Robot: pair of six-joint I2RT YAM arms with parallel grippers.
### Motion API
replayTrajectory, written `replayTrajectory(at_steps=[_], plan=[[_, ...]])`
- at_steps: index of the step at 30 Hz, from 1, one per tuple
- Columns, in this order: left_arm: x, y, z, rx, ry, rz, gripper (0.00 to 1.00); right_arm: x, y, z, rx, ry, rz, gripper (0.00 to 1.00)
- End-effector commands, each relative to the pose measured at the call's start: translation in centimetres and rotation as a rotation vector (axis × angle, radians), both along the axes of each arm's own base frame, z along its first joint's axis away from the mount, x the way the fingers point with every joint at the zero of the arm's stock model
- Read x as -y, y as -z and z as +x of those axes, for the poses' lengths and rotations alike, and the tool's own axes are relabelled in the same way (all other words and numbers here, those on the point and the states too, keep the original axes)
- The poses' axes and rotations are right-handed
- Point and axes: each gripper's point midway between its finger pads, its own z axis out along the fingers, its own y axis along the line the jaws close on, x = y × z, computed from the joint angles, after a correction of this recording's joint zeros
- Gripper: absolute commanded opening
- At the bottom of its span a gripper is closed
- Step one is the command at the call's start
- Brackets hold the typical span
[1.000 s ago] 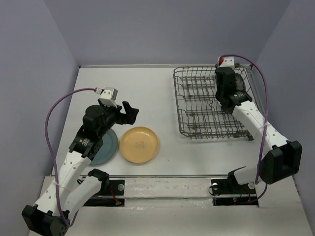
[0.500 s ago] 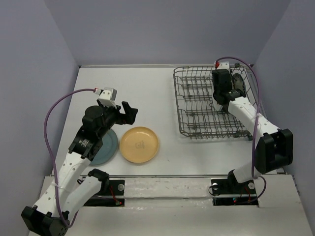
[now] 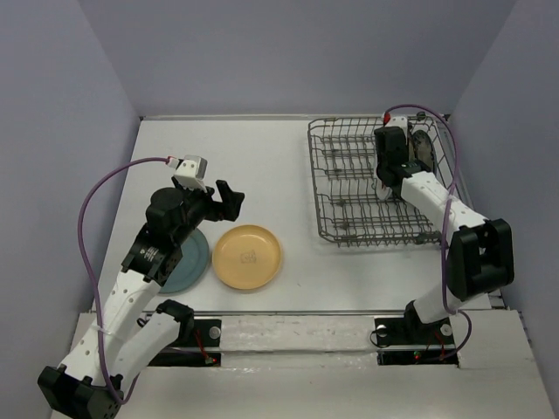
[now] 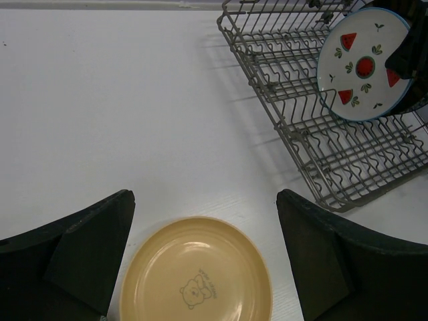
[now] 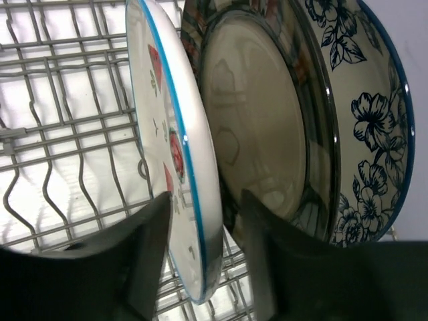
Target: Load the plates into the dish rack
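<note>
The yellow plate (image 3: 248,256) lies flat on the table, and the teal-blue plate (image 3: 194,260) lies to its left, partly under my left arm. My left gripper (image 3: 223,202) is open and empty and hovers just behind the yellow plate (image 4: 197,274). The dish rack (image 3: 349,188) stands at the back right. My right gripper (image 3: 387,161) reaches into it and is opening around the rim of the white plate with red fruit marks (image 5: 170,144), which stands upright between tines. Behind it stand the cream plate with the dark patterned rim (image 5: 261,134) and the blue floral plate (image 5: 374,120).
Grey walls enclose the table on the left, back and right. The rack's wire rim (image 4: 285,134) and tines rise to the right of the yellow plate. The fruit plate (image 4: 364,67) leans at the rack's far end.
My right gripper has moved down into the rack with the fruit plate. The left arm and the two flat plates have not moved.
</note>
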Motion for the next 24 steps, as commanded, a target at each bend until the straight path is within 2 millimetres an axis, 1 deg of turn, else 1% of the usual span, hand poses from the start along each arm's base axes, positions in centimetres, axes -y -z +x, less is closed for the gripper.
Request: replayTrajectory(at_steps=[1,2,3,6,7,9,10,13,14,16,17,18,19,20,21,22,23,24], plan=[[-0.1,-1.3,0.1,0.053,-0.002,0.002,0.98,0.0,-3.4,1.4,0.146,0.028,0.045,0.60],[-0.1,-1.3,0.0,0.053,-0.001,0.000,0.98,0.0,-3.7,1.3,0.153,0.031,0.045,0.64],[-0.1,-1.3,0.1,0.054,-0.004,0.002,0.98,0.1,-4.2,1.3,0.161,0.029,0.044,0.70],[-0.1,-1.3,0.1,0.053,-0.004,0.000,0.98,-0.1,-5.2,1.0,0.175,0.024,0.060,0.75],[-0.2,-1.3,0.1,0.053,-0.007,0.001,0.98,-0.1,-6.1,0.9,0.192,0.019,0.070,0.78],[-0.1,-1.3,0.1,0.054,-0.006,-0.001,0.98,-0.5,-6.7,0.6,0.202,0.001,0.097,0.81],[-0.2,-1.3,0.1,0.055,-0.007,-0.002,0.98,-0.7,-7.7,0.3,0.222,-0.009,0.113,0.82],[-0.2,-1.2,0.2,0.051,-0.011,-0.003,0.98,-1.8,-9.1,-0.1,0.247,-0.062,0.179,0.82],[-0.2,-1.2,0.2,0.051,-0.012,-0.002,0.98,-2.6,-10.1,-0.5,0.266,-0.110,0.216,0.82],[-0.3,-1.2,0.3,0.052,-0.016,-0.004,0.98,-3.8,-10.8,-0.9,0.281,-0.164,0.270,0.82],[-0.4,-1.1,0.3,0.049,-0.021,-0.006,0.98,-5.4,-11.5,-1.5,0.289,-0.240,0.318,0.82],[-0.5,-1.3,0.4,0.054,-0.024,-0.008,0.98,-6.1,-11.8,-1.8,0.294,-0.277,0.342,0.78],[-0.7,-1.3,0.5,0.054,-0.032,-0.009,0.98,-7.3,-12.1,-2.2,0.294,-0.327,0.366,0.74],[-0.8,-1.4,0.6,0.058,-0.040,-0.012,0.98,-9.6,-12.3,-2.8,0.282,-0.431,0.413,0.72],[-1.0,-1.4,0.7,0.058,-0.049,-0.012,0.98,-10.9,-12.5,-3.1,0.277,-0.486,0.443,0.69],[-1.4,-1.7,0.8,0.066,-0.068,-0.016,0.98,-12.3,-12.8,-3.5,0.271,-0.539,0.478,0.61],[-2.0,-1.7,1.0,0.066,-0.098,-0.020,0.98,-15.5,-12.9,-4.7,0.231,-0.681,0.549,0.55],[-2.4,-1.9,1.1,0.072,-0.112,-0.026,0.98,-17.2,-12.9,-5.4,0.206,-0.744,0.595,0.51]])
